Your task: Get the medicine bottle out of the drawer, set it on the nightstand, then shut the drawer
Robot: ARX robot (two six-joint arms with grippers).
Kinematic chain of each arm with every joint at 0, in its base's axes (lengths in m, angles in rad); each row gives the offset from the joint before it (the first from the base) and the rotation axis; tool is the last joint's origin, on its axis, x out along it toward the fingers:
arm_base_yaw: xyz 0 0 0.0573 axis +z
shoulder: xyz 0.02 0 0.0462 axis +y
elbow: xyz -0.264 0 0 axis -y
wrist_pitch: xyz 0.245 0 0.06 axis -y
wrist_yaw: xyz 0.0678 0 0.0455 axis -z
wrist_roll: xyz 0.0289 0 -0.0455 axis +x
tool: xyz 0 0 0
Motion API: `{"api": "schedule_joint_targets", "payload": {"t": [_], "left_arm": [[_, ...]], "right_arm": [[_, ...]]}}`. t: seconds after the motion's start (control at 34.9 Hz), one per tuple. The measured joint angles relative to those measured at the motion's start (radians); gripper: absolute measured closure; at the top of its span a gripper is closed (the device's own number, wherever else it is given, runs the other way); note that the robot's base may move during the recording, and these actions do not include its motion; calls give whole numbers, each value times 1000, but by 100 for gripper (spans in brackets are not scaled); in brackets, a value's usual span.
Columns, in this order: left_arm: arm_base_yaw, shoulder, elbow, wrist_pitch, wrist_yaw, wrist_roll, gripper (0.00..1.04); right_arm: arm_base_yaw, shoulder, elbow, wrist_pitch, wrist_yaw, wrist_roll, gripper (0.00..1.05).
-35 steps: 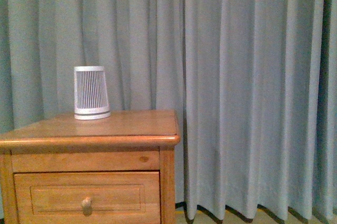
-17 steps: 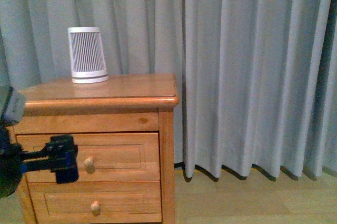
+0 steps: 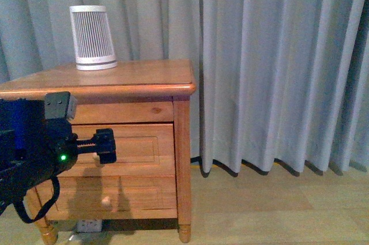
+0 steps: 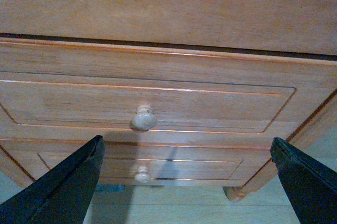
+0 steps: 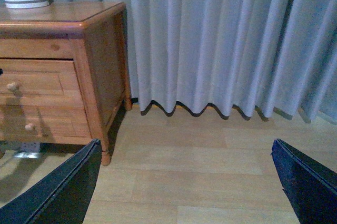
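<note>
Currently, step one: left gripper point(image 3: 105, 146), jaws wide, faces the shut drawer point(image 3: 144, 147), at 6 o'clock from the ribbed device point(image 3: 92, 37). Next: centre on the knob point(image 4: 144, 118), clamp, pull.

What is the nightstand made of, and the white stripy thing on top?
The nightstand looks like wood with a glossy orange-brown varnish: grain lines and a knot show, and the top reflects light. The stripy thing is probably white plastic: smooth, with neat even ribs.
</note>
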Motion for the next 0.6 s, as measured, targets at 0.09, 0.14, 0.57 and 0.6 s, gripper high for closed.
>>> {"api": "schedule_joint_targets", "payload": {"t": [0.09,0.14,0.57,0.6], "left_arm": [[6,80,86,-14,3,1,7],[7,123,133,-20,4,5,7],[18,318,380,-55,2,95,7],[21,326,388,-59,0,98,7]], "right_arm": [[0,0,0,0,0,0,7],[0,0,0,0,0,0,7],[0,0,0,0,0,0,7],[0,0,0,0,0,0,7]]}}
